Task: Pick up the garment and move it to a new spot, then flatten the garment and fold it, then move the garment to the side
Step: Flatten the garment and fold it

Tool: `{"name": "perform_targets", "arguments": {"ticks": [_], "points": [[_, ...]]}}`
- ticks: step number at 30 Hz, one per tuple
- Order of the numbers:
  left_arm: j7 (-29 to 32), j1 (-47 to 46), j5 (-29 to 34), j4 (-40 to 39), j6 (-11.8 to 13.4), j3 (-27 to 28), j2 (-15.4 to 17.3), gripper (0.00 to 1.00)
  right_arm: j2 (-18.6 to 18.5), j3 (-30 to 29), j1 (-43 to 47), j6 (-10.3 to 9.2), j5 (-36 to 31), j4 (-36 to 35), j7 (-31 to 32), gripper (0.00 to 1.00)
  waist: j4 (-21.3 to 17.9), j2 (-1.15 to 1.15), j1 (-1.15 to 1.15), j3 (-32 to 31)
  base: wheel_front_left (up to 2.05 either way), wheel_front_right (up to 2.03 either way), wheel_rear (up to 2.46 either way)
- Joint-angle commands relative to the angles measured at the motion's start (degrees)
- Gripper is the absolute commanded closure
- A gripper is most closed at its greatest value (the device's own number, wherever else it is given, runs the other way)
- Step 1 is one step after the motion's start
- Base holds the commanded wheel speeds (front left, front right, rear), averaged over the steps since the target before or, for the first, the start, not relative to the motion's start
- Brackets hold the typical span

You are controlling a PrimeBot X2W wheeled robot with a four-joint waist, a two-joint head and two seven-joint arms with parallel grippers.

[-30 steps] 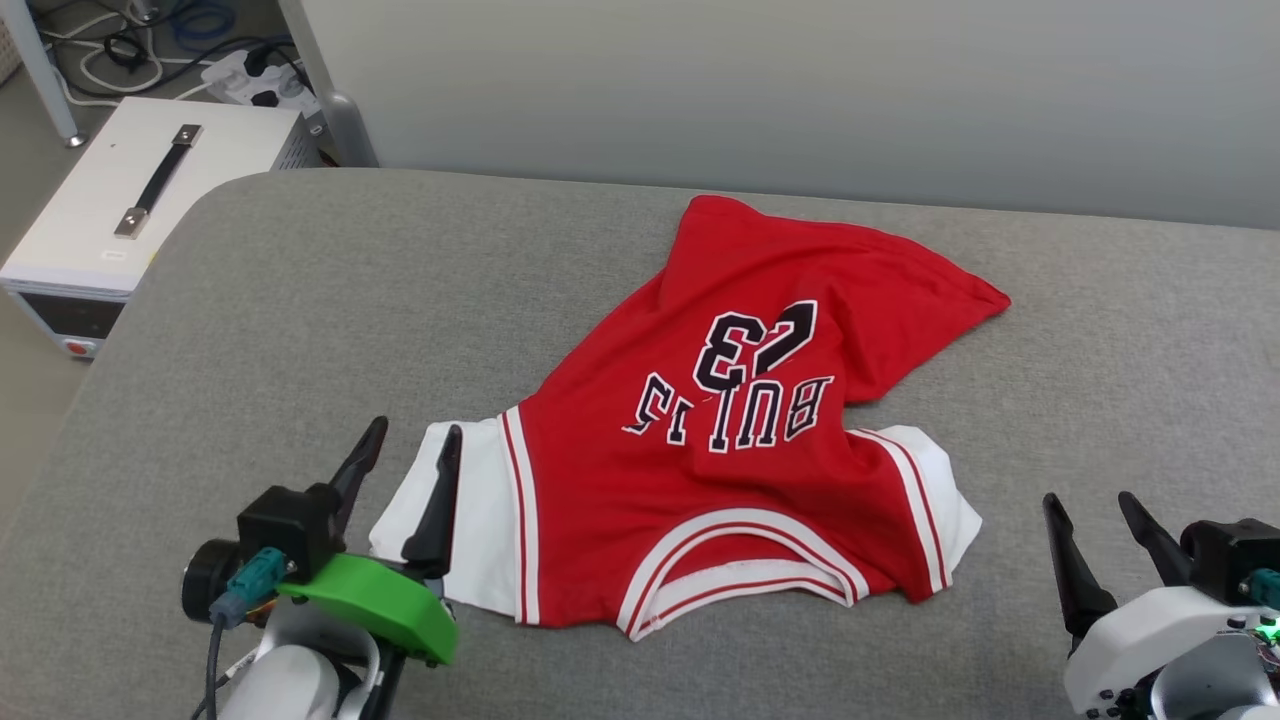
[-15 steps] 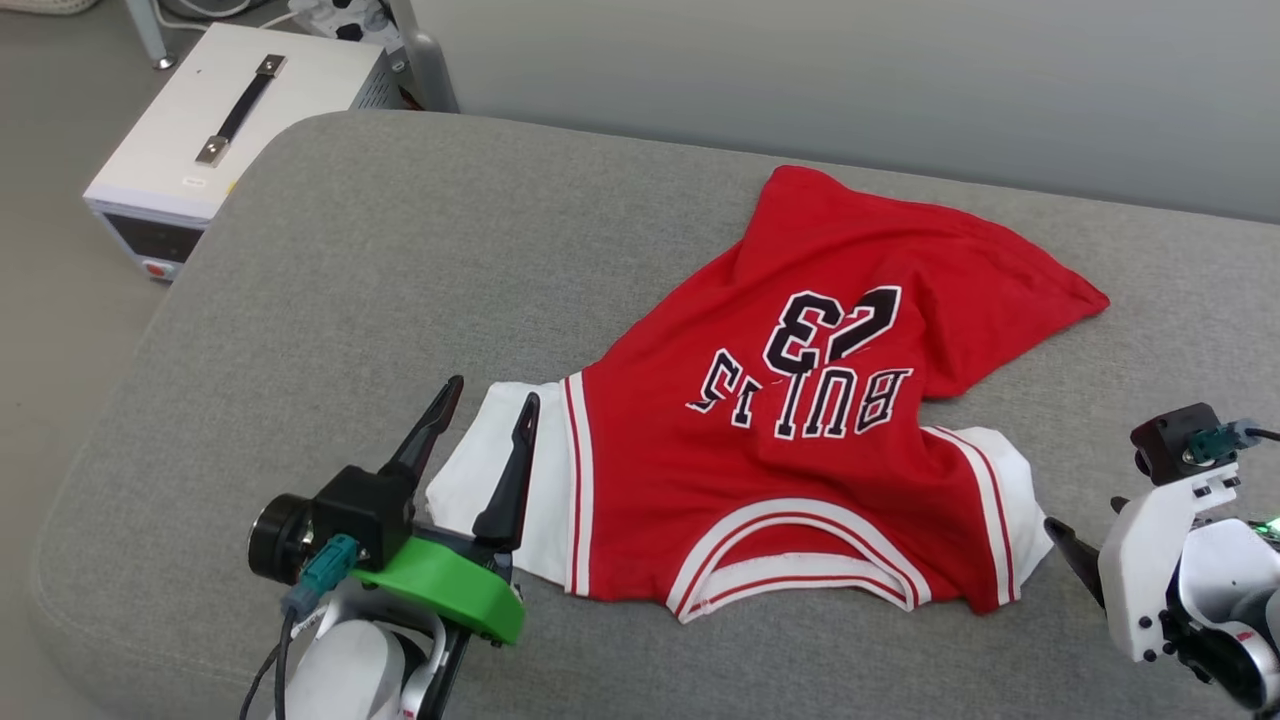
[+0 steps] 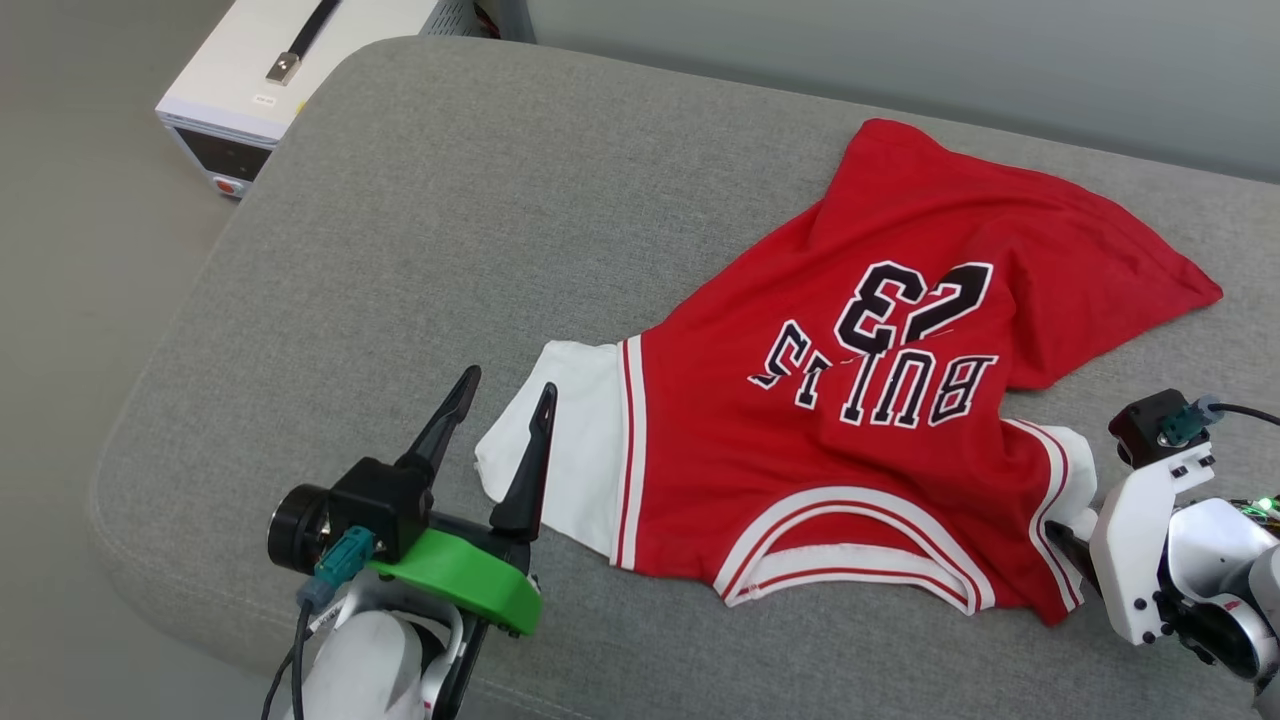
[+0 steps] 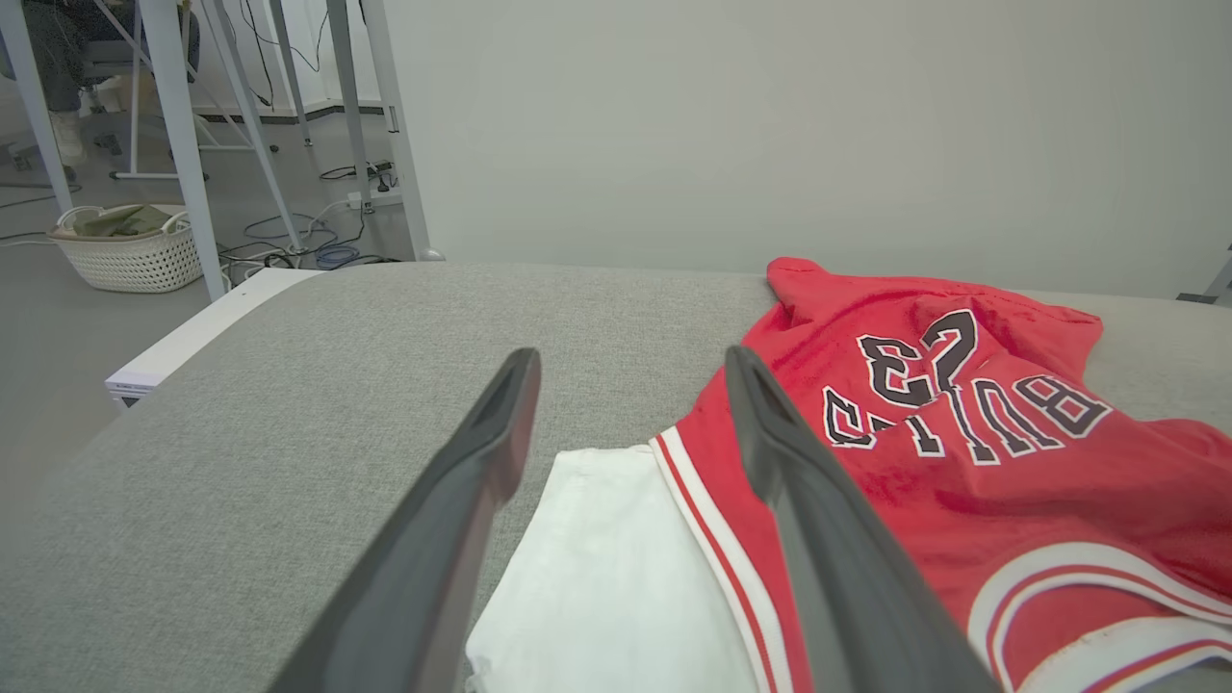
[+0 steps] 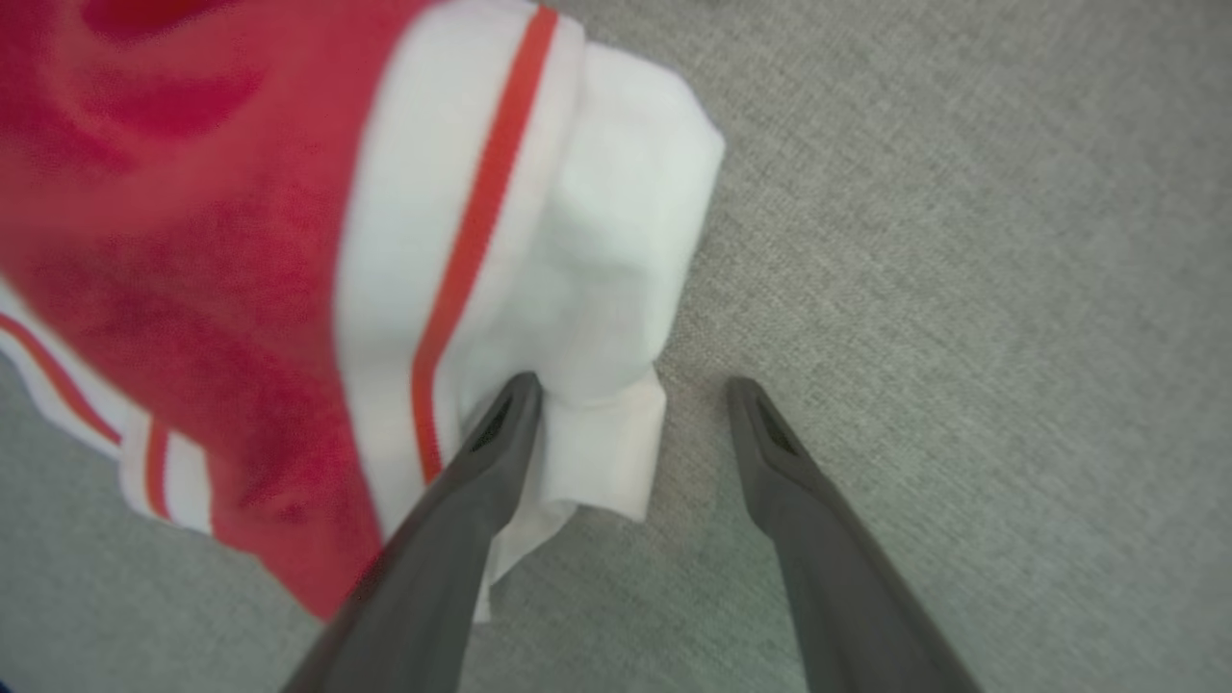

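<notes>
White box [image 3: 290, 60] seen far left beside the grey pad [image 3: 450, 200], left gripper [image 3: 509, 380] spread wide at the near-left white sleeve of the garment [image 3: 850, 440], laid rumpled centre to right, lettering up, right gripper [image 5: 632, 382] spread wide at its near-right sleeve edge.

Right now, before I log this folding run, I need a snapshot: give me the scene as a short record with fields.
surface: grey padded top
garment: red jersey, lying rumpled, lettering up, unfolded
left end effector: open, by one white sleeve
right end effector: open, at the other sleeve, nothing gripped
</notes>
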Motion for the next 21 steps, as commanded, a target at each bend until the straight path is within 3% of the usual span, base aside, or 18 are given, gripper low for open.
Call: {"name": "perform_targets", "arguments": {"ticks": [1, 2, 5, 6, 14, 21], "points": [[-0.32, -1.08, 0.57, 0.17, -0.43, 0.51, -0.36, 0.00, 0.50, 2.02, 0.23, -0.02, 1.14, 1.26, -0.08, 0.00, 0.80, 0.00, 0.00, 0.95, 0.00, 0.00, 0.00], [-0.32, -1.11, 0.66, 0.27, -0.50, 0.72, -0.47, 0.00, 0.55, 2.73, 0.25, -0.02, 1.77, 1.56, -0.17, 0.00, 0.81, 0.00, 0.00, 1.04, 0.00, 0.00, 0.00], [-0.32, -1.09, 1.07, 0.55, -0.72, 1.40, -0.74, 0.00, 0.42, 4.62, 0.21, -0.02, 3.03, 2.44, -1.04, 0.90, 0.48, 0.00, 0.00, 1.06, 0.00, 0.00, 0.00], [-0.32, -1.07, 1.17, 0.63, -0.77, 1.58, -0.79, 0.00, 0.38, 4.95, 0.18, -0.02, 3.39, 2.67, -1.52, 1.00, 0.30, 0.00, 0.00, 0.97, 0.00, 0.00, 0.00], [-0.32, -0.39, 1.99, 1.60, -1.17, 2.36, -0.78, 0.00, -0.34, 4.18, -0.62, -0.02, 4.01, 5.13, -9.31, 1.00, -3.25, 0.00, 0.00, -1.98, 0.00, 0.00, 0.00], [-0.32, 1.30, 2.12, 2.25, -1.36, 2.44, -0.26, 0.00, -2.83, -2.75, 0.44, -0.02, 0.35, 5.34, -13.85, 1.00, -7.33, 0.00, 0.00, -5.60, 0.00, 0.00, 0.00]]}}
